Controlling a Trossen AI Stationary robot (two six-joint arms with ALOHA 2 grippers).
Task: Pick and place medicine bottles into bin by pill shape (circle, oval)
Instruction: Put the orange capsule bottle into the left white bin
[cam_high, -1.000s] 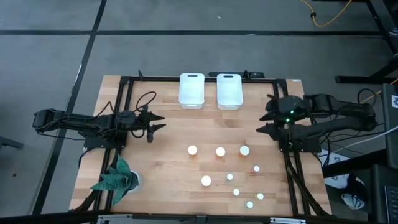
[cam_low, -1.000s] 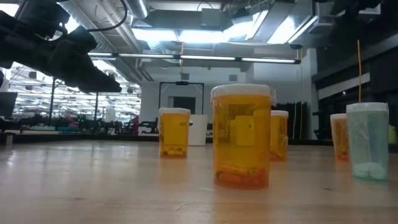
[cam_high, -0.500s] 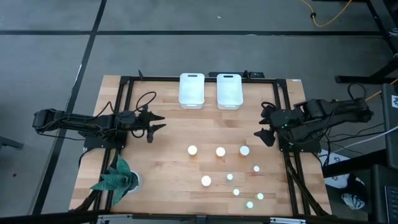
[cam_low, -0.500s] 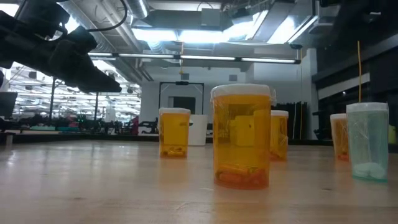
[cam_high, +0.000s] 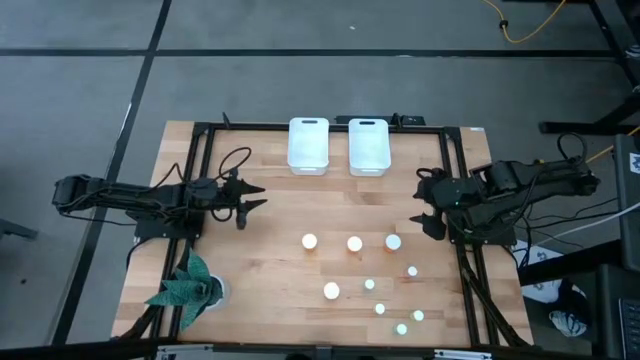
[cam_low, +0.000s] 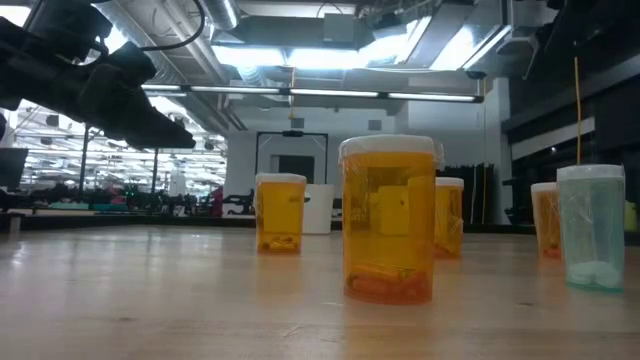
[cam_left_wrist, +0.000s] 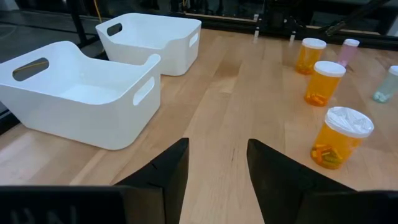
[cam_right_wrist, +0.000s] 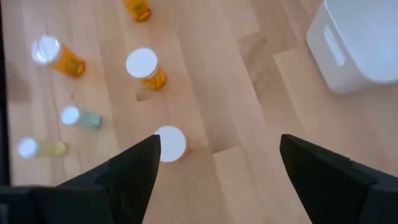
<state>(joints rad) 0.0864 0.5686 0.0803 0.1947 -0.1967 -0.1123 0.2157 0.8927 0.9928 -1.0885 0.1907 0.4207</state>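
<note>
A: Start at the left. Where is the left gripper (cam_high: 252, 206)?

B: Above the left half of the wooden surface (cam_high: 270, 270), near its left edge and about midway between front and back edges. Its jaws stand narrow, only partly open, with nothing between them. It points toward the middle of the surface.

A: And the medicine bottles (cam_high: 354, 244)?

B: All standing upright on the right half of the surface, toward the front edge, well apart from the left jaws. Three orange ones form a row: one (cam_high: 310, 242) nearest the centre, the next to its right, and the third (cam_high: 393, 242) closest to the right edge. A fourth orange bottle (cam_high: 331, 291) stands nearer the front edge. The smaller pale ones (cam_high: 380, 309) are scattered toward the front right corner.

A: The bins?

B: Two white bins (cam_high: 308, 145) sit side by side at the back edge, near its middle; the right-hand one (cam_high: 368, 146) is just beside the other. The left wrist view shows both (cam_left_wrist: 87, 99) with no bottles inside.

A: And the right gripper (cam_high: 425, 208)?

B: At the right edge of the surface, about midway back, jaws spread wide and holding nothing. The nearest orange bottle (cam_right_wrist: 169, 143) lies below and just ahead, between the lines of the two fingers in the right wrist view, not touched. I cannot tell pill shapes from here.
</note>
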